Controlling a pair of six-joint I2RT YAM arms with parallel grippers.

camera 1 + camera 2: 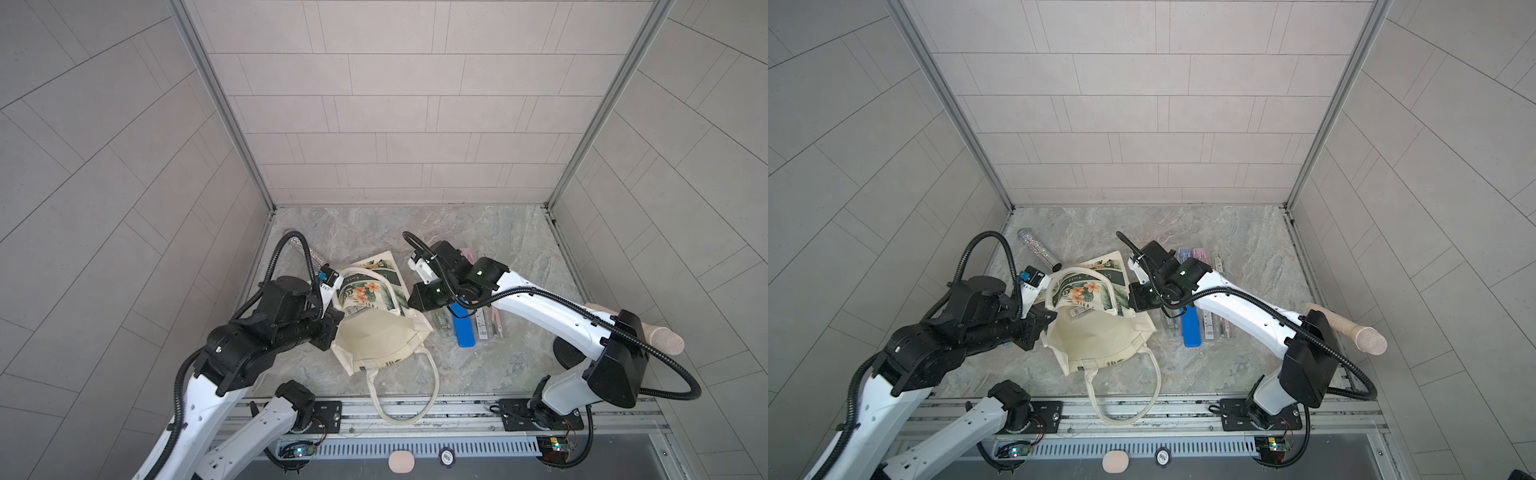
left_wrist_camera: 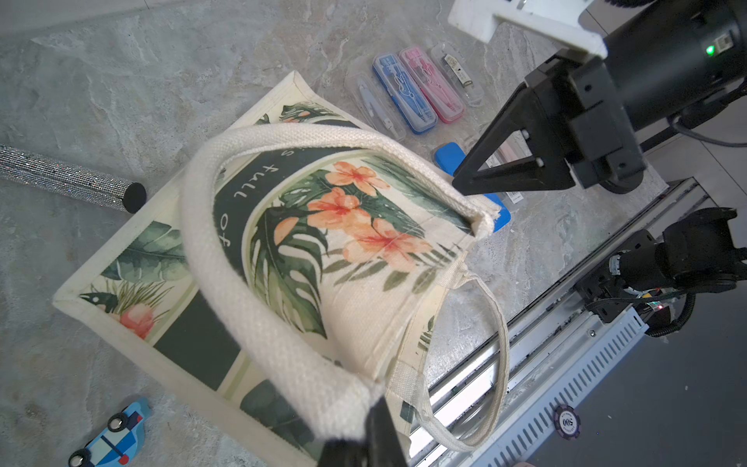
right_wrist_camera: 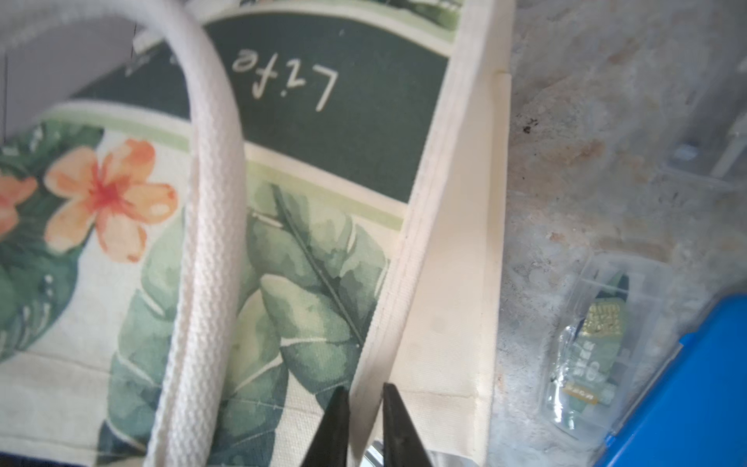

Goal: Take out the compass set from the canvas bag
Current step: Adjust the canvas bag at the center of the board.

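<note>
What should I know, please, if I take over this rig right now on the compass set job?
Left tool: shut on the bag rim, left of the mouth.
Right tool: shut on the rim's right edge; mouth stands open.
Done: several cases lie on the table, right of the bag.
Left: what looks like a labelled case shows inside the mouth; probably free one tool to pull it out.
</note>
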